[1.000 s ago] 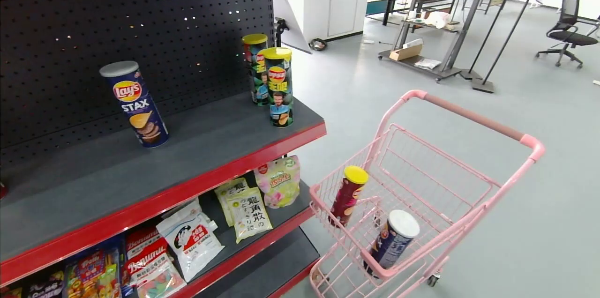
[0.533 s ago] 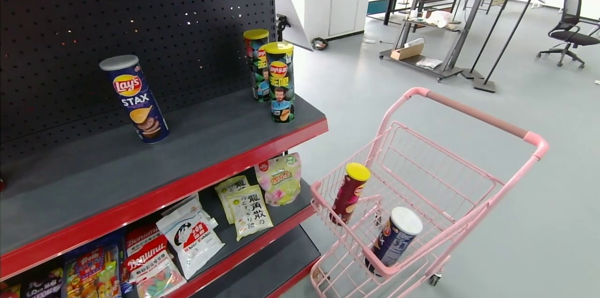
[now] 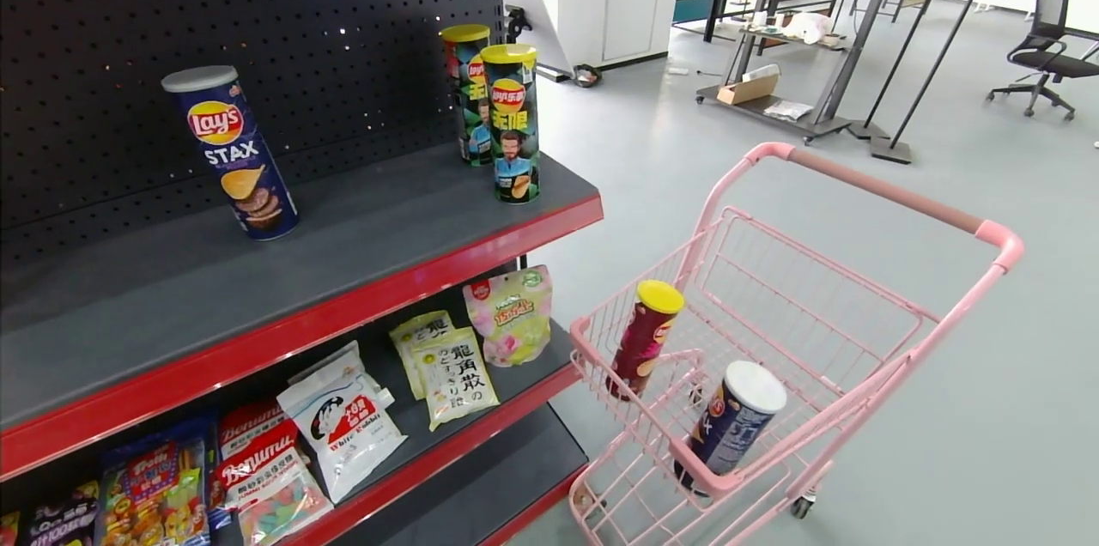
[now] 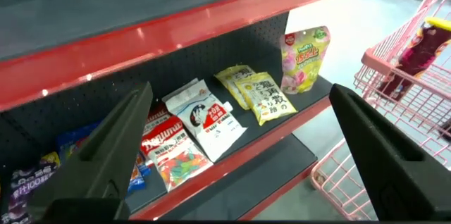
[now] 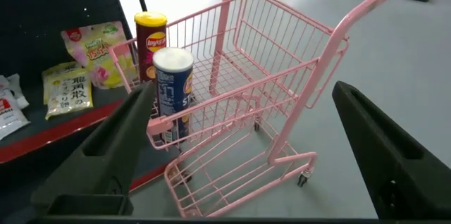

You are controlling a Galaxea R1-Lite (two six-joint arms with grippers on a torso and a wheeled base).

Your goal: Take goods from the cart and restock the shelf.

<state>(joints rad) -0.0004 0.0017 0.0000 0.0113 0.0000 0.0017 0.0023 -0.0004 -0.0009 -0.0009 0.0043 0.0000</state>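
Cart [image 3: 884,192] right of shelf [image 3: 361,228], two cans [image 3: 644,340] inside.

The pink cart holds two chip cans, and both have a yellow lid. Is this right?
Not quite. The pink cart holds two chip cans, but only the maroon can has a yellow lid; the dark blue can has a white lid. The head view shows it.

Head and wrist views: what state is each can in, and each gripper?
grey-lidded blue can: standing on the shelf, closed
two green cans: standing on the shelf, closed
maroon can: in the cart, closed
white-lidded blue can: in the cart, closed
left gripper: open, empty
right gripper: open, empty
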